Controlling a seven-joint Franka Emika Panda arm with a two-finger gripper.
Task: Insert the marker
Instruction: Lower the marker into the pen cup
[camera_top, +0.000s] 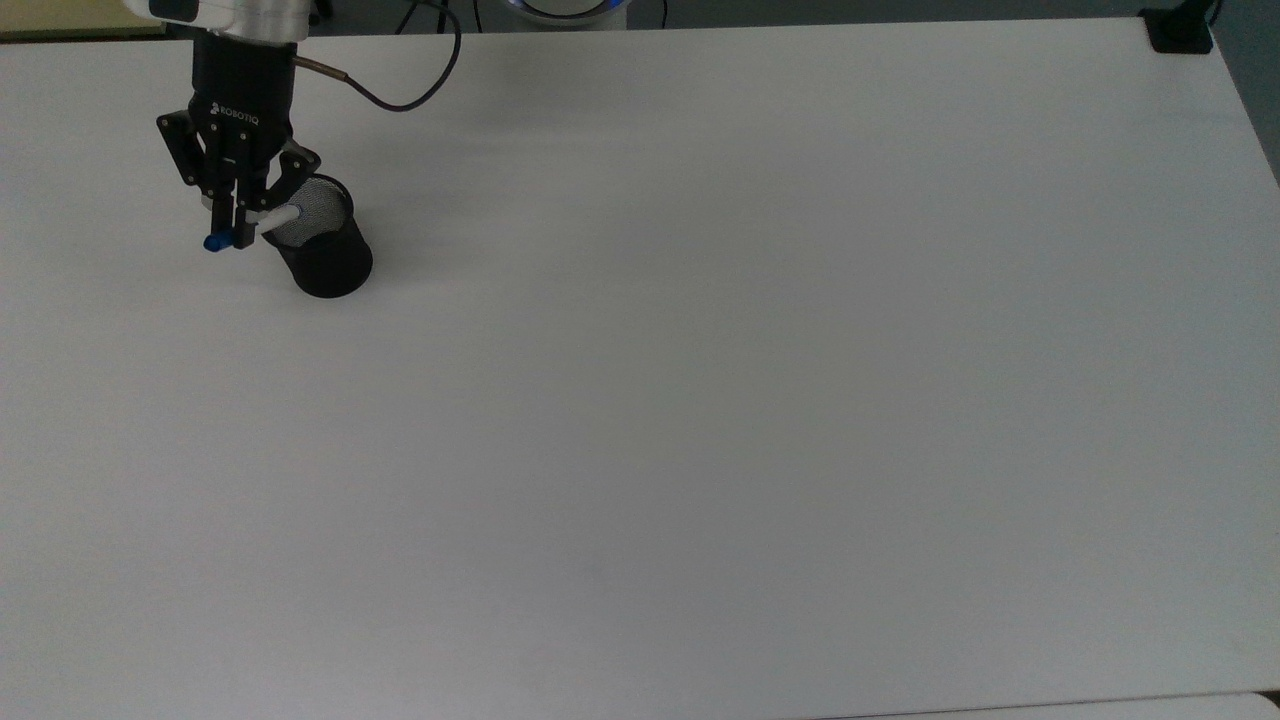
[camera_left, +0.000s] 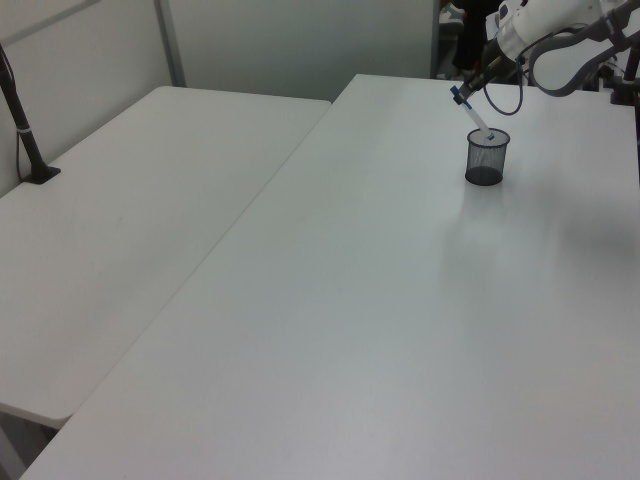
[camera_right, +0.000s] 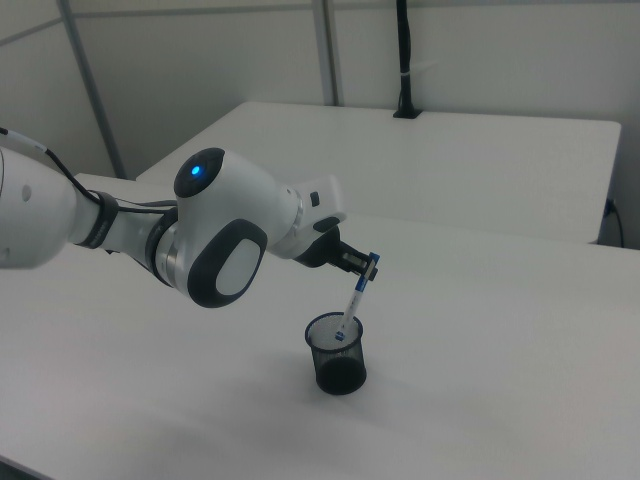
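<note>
The marker (camera_top: 281, 215), white with a blue cap, leans at a slant with its lower end inside the black mesh cup (camera_top: 330, 262) at the far left of the top view. My gripper (camera_top: 238, 238) is shut on the marker's upper end, just beside the cup's rim, and the blue cap pokes out past the fingers. In the right view the marker (camera_right: 354, 300) slopes from the gripper (camera_right: 368, 265) down into the cup (camera_right: 338, 365), its blue band above the rim. The left view shows the marker (camera_left: 475, 114) tilted over the cup (camera_left: 487, 160).
The cup stands on a wide white table (camera_top: 700, 400). A black cable (camera_top: 420, 95) loops behind the gripper. A second white table (camera_left: 130, 220) adjoins on the left view's left, with a black post (camera_left: 25, 130) clamped at its edge.
</note>
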